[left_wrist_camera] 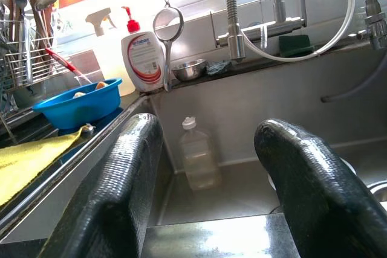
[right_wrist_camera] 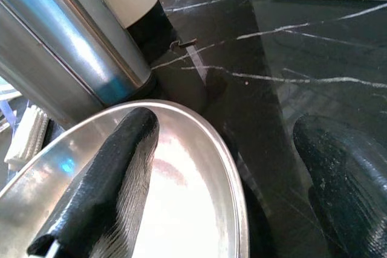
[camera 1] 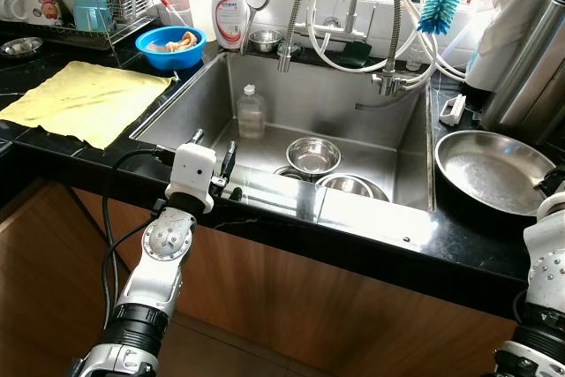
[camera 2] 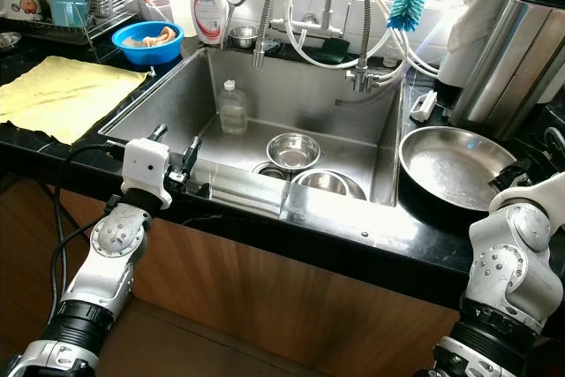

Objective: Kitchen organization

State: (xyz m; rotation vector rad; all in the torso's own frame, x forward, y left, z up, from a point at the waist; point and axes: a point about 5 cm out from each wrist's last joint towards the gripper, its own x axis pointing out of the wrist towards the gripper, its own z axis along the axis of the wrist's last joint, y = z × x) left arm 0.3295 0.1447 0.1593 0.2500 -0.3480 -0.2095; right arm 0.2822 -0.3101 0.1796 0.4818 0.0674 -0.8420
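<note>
While perched on the front rim of the sink (camera 1: 415,178), left gripper (camera 1: 214,165) spread wide, holding nothing. Right gripper (right_wrist_camera: 224,179) parted over the edge of the steel pan (camera 1: 494,169) on the black counter (camera 1: 459,236), one finger above the pan, not gripping. Deeper in the basin: two steel bowls (camera 1: 313,154), clear bottle (camera 1: 251,112). Farther left, yellow cloth (camera 1: 84,99), blue bowl (camera 1: 170,46).

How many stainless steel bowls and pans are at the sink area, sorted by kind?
Steel bowls in the sink: 2, one behind the other
Small steel bowl on the back ledge: 1
Steel pan on the counter right of the sink: 1
Total: 4
</note>
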